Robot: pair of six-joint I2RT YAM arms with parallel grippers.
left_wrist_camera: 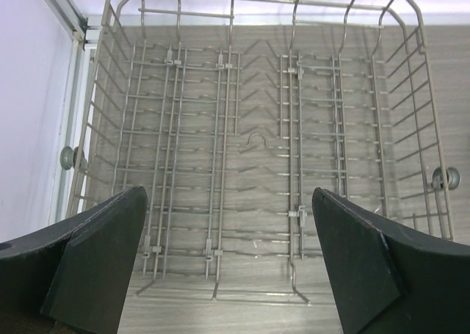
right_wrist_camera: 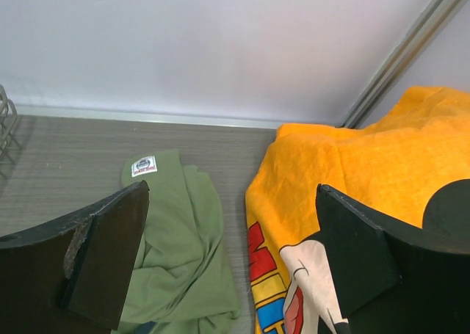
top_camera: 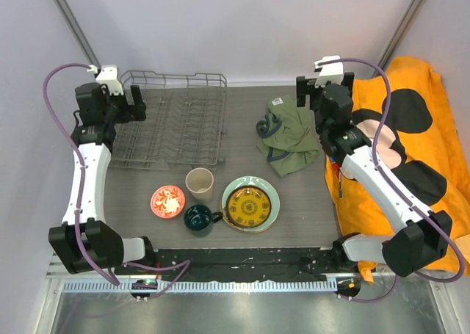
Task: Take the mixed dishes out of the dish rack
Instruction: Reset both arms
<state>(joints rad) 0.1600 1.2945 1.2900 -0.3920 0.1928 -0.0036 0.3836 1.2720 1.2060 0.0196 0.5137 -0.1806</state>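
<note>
1. Lowest in the top view, just beyond the arm bases, the dark green mug (top_camera: pixel 198 219) stands upright on the grey surface (top_camera: pixel 305 202). Its handle points right, toward the plates.
2. Just right of the mug lies the pale green plate (top_camera: pixel 251 180), flat on the surface. The small yellow patterned plate (top_camera: pixel 250 206) rests on top of it, roughly centred.
3. Left of the mug and apart from it sits the small red-and-white patterned bowl (top_camera: pixel 168 201). The beige cup (top_camera: pixel 200 182) stands upright, mouth up, just behind the mug, between the bowl and the plates.
4. Farther up, right of centre, the olive-green garment (top_camera: pixel 288 137) lies crumpled on the surface with a white label showing. An orange cloth (top_camera: pixel 411 128) with black patches and a cartoon print fills the right edge of the frame.
5. In the upper left stands the dish rack (top_camera: pixel 174 117), its wire sides raised. All the dishes named above sit outside it, on the nearer strip of the surface.
6. The left tool (top_camera: pixel 136 103) hovers at the rack's left side. Its jaws are spread wide and grip nothing; the wrist view looks between them onto the rack's wires.
7. The right tool (top_camera: pixel 304 92) hangs over the garment's far edge. Its jaws are wide apart and hold nothing, with the garment and the orange cloth below them.
</note>
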